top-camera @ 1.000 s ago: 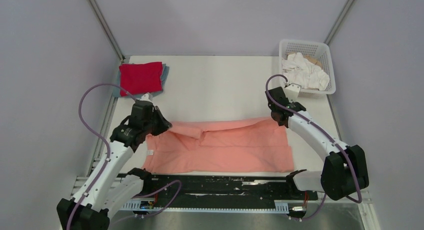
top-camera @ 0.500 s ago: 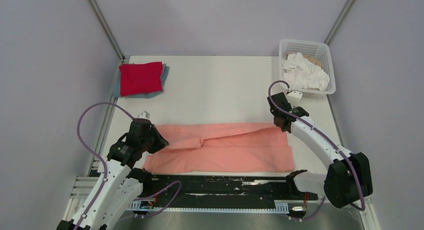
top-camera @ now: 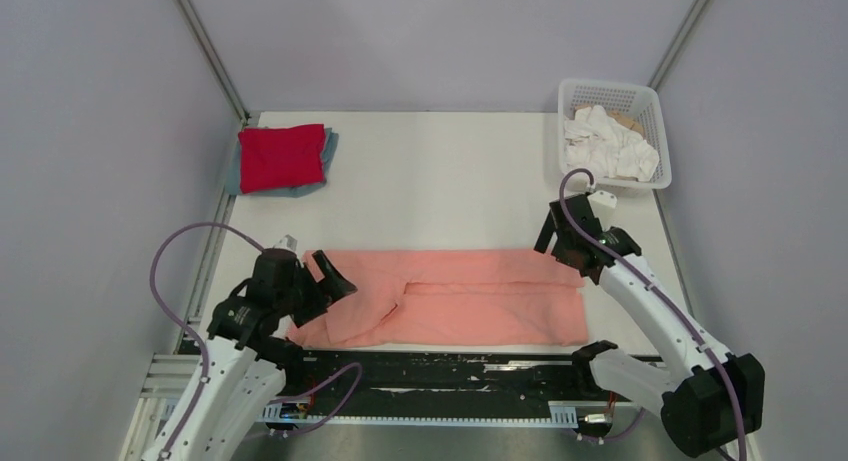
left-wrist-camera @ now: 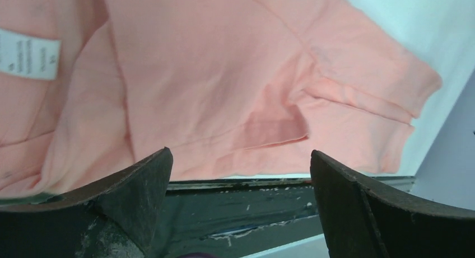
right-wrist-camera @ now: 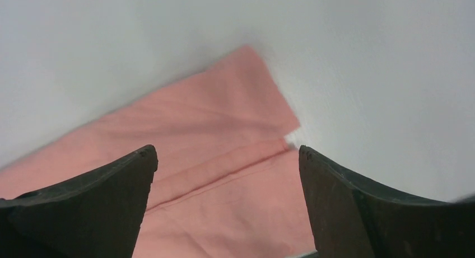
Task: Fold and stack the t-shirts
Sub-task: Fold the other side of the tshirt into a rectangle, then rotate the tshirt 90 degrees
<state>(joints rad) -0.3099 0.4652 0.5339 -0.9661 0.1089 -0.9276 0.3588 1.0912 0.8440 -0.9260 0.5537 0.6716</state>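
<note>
- On the table (top-camera: 440, 171), seen from above, the salmon-pink shirt (top-camera: 450, 296) lies near the front edge as a long band folded lengthwise. The left gripper (top-camera: 335, 281) hangs over its left end and the right gripper (top-camera: 565, 246) over its far right corner. At the far left corner the red shirt (top-camera: 282, 156) sits folded on the grey-blue shirt (top-camera: 232, 181). The white basket (top-camera: 612, 85) at the far right holds pale cloth.
- In the left wrist view, the jaws stand wide apart with nothing between them. A sleeve and the white label (left-wrist-camera: 25, 54) of the pink cloth lie below; possibly the fingertips hang just clear of it.
- In the right wrist view, the jaws are likewise spread and empty, above the shirt's corner.
</note>
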